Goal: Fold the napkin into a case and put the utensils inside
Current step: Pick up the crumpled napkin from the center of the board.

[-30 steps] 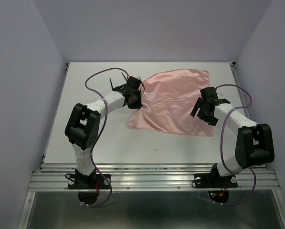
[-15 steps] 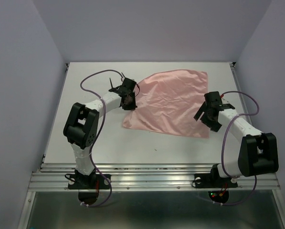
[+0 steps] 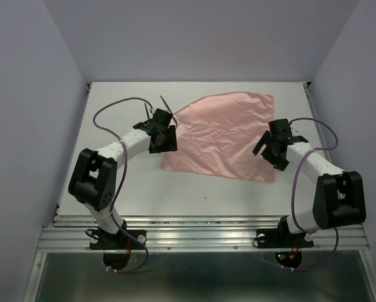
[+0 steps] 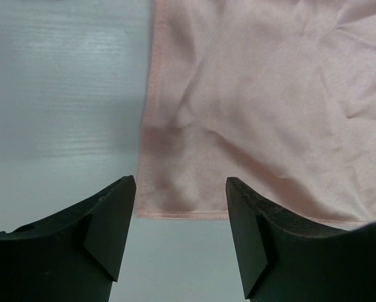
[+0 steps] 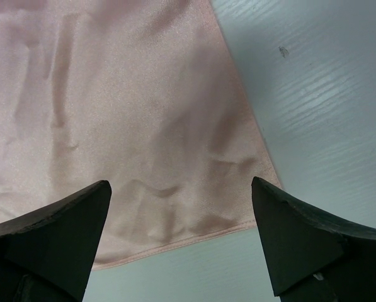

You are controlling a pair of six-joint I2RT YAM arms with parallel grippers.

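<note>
The napkin (image 3: pixel 225 135) lies spread out on the white table (image 3: pixel 194 192) as one wrinkled pink sheet; no case shape shows. My left gripper (image 3: pixel 164 141) is at its left edge, open and holding nothing. In the left wrist view the napkin (image 4: pixel 257 107) has a hemmed corner just ahead of the open left gripper (image 4: pixel 180 182). My right gripper (image 3: pixel 267 151) hovers at the napkin's right edge, open wide. Seen from the right wrist, the napkin (image 5: pixel 131 119) ends in a hem between the jaws of the right gripper (image 5: pixel 180 185). The utensils are partly in view behind my left gripper.
Lavender walls close in the table on the left, back and right. A metal rail (image 3: pixel 200 234) runs along the near edge by the arm bases. Purple cables (image 3: pixel 102 113) loop off both arms.
My left gripper has opened, let go of the napkin's left edge and drawn back to the left. The napkin's near-left corner has slid left. The right gripper has barely shifted.
</note>
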